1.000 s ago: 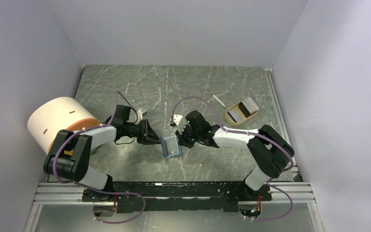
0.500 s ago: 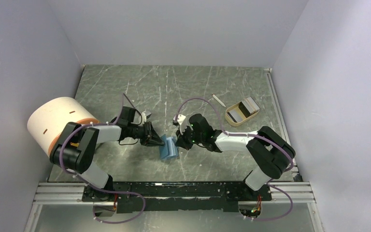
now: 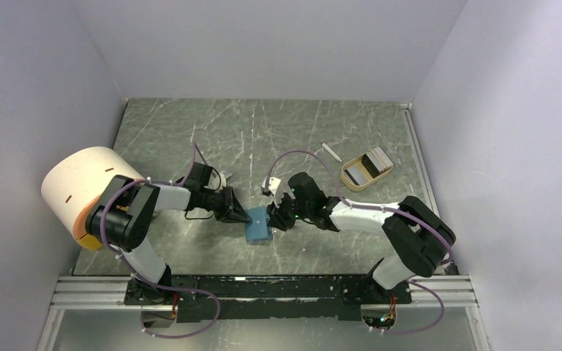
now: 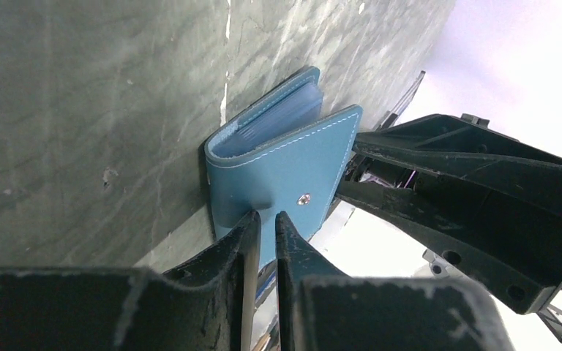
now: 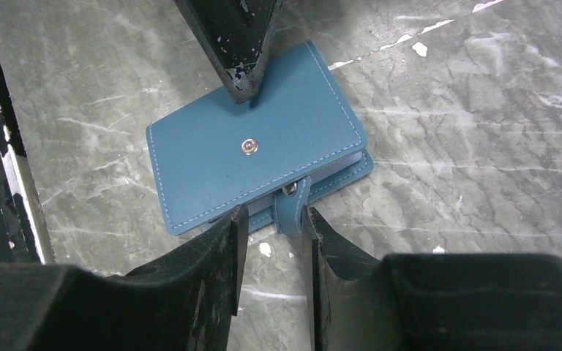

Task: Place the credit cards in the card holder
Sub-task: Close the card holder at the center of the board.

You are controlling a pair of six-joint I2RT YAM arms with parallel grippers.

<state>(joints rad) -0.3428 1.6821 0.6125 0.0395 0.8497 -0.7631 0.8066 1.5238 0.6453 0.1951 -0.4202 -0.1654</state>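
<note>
The card holder (image 3: 257,227) has just folded shut and needs reopening; the right gripper (image 5: 272,216) is spread astride the snap tab (image 5: 293,205), and the left gripper (image 4: 265,218) is pressed together on top of it.

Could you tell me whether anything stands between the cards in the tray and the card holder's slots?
Yes: the card holder lies folded shut, its cover over the slots; the credit cards sit in the tray.
</note>
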